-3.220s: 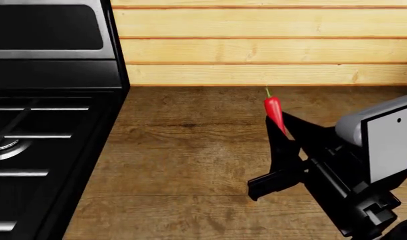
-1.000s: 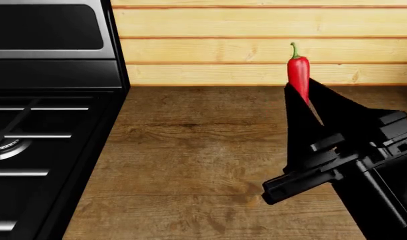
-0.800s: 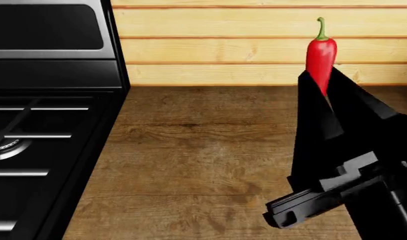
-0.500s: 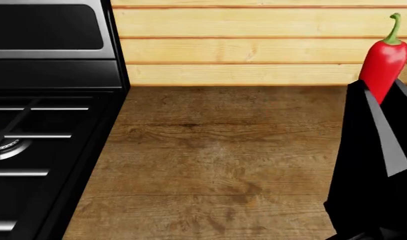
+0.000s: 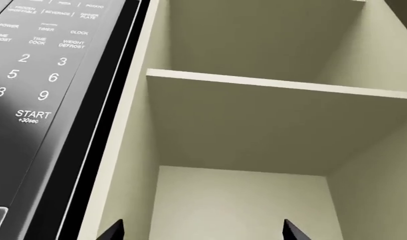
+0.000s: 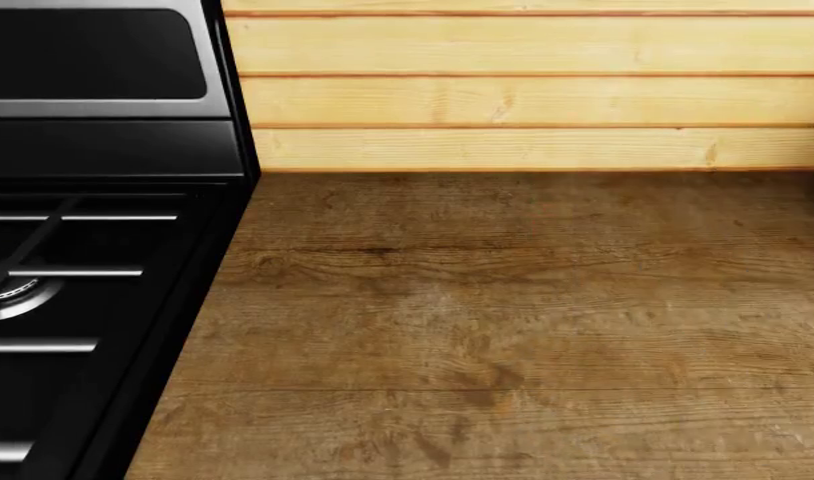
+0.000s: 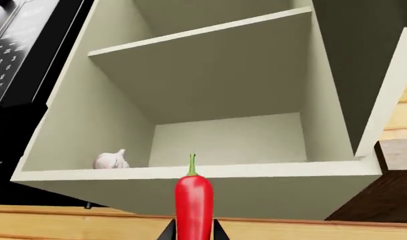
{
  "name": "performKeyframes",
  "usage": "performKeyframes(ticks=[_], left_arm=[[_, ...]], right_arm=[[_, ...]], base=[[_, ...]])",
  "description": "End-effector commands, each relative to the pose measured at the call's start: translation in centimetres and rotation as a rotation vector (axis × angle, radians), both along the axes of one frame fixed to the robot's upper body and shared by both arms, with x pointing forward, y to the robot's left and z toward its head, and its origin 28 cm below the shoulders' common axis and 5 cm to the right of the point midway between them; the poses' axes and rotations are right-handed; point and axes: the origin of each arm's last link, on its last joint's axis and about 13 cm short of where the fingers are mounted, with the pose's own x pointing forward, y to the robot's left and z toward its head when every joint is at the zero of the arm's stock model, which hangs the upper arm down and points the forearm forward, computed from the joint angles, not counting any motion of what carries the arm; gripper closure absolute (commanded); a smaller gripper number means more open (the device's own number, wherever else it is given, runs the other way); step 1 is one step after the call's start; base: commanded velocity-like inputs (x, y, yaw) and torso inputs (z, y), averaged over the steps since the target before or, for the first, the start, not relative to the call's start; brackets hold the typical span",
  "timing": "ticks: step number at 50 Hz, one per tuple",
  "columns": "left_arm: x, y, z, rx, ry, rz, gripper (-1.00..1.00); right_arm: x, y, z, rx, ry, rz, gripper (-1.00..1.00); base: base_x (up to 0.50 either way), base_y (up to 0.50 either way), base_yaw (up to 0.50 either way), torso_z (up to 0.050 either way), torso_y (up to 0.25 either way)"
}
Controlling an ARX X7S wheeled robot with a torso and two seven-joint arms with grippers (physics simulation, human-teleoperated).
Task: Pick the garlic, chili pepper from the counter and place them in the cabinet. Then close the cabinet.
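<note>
Counting first: you have one slim bright red chili pepper [image 7: 193, 207] with a short green stem, one small white garlic bulb [image 7: 111, 160], and one pale cream open-fronted cabinet [image 7: 210, 172] with a single shelf across it. Your right gripper [image 7: 192, 231] has its two dark fingertips closed against the sides of the chili, holding it upright with the stem on top, just below and in front of the cabinet's front lip; only the very tips of the fingers show at the picture's edge, so the rest of the gripper is cut off. The garlic sits on the cabinet floor, close to the side wall nearest the black microwave keypad panel [image 7: 17, 40], and the front lip hides its lower part. The cabinet door [image 7: 390, 95] shows only as a pale strip seen edge-on, standing open. Your left gripper [image 5: 202, 231] is spread wide with nothing between its two black fingertips [image 5: 112, 230], which barely poke into the left wrist picture; it faces up into the same cabinet beside the microwave's number pad [image 5: 30, 75]. From the head camera you see neither arm, only the brown wood-grain counter [image 6: 514, 320], the black stove [image 6: 87, 250] beside it and the light plank wall [image 6: 527, 90] behind.
</note>
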Motion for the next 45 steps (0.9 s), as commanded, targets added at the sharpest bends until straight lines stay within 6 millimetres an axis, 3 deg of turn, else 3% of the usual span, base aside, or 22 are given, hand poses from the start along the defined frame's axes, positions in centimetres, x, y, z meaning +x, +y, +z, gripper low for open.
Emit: performKeyframes(ticks=[1,18,30,45], left_arm=[[-0.2,0.3,-1.7,-0.012,0.013,-0.009,-1.0],[-2.1,0.3,-6.1,-0.009,0.032,-0.042,-1.0],[-2.5,0.4,-8.1,-0.005,0.062,-0.065,-1.0],[-3.0,0.6,-8.3,-0.006,0.054,-0.062,-1.0]], right_arm=[[-1.7,0.3,3.7,0.016,-0.044,0.012,1.0],[-3.1,1.9,5.1,0.014,-0.058,-0.017,1.0],[-0.5,2.2,8.8,0.049,-0.036,-0.107,1.0],[3.2,3.1,12.1,0.081,0.019,-0.143,1.0]], base=[[0.0,0.0,0.0,0.0,0.0],[0.0,0.0,0.0,0.0,0.0],[0.0,0.0,0.0,0.0,0.0],[0.0,0.0,0.0,0.0,0.0]])
